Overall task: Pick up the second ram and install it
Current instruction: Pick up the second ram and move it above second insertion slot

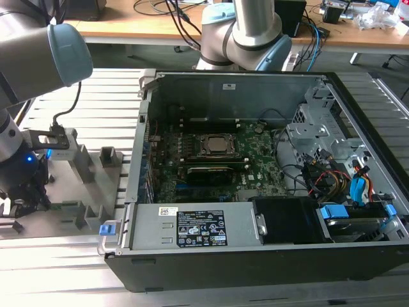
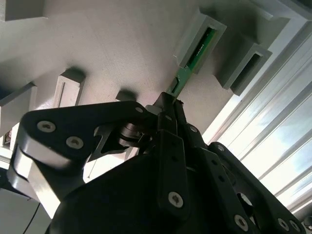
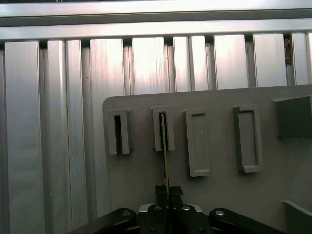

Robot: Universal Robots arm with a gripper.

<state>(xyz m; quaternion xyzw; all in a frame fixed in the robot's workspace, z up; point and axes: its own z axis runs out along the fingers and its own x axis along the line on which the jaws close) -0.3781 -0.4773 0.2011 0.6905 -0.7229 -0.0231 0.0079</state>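
In both wrist views the second ram (image 2: 191, 58) (image 3: 165, 156) is a thin green stick seen edge-on. Its far end sits in one slot of the grey holder tray (image 2: 122, 44) (image 3: 219, 195). My gripper (image 2: 168, 105) (image 3: 166, 191) is shut on the stick's near end, one finger on each flat side. In the exterior view my gripper (image 1: 30, 192) hangs low over the holder tray (image 1: 83, 185) at the exterior view's left, beside the open computer case.
The open case (image 1: 255, 256) lies to the exterior view's right of the tray, with the green motherboard (image 1: 255, 160) on its floor, cables and a drive cage (image 1: 319, 128) further right. Other grey slot blocks (image 3: 197, 141) stand on the tray. Ribbed aluminium table (image 3: 63, 122) surrounds it.
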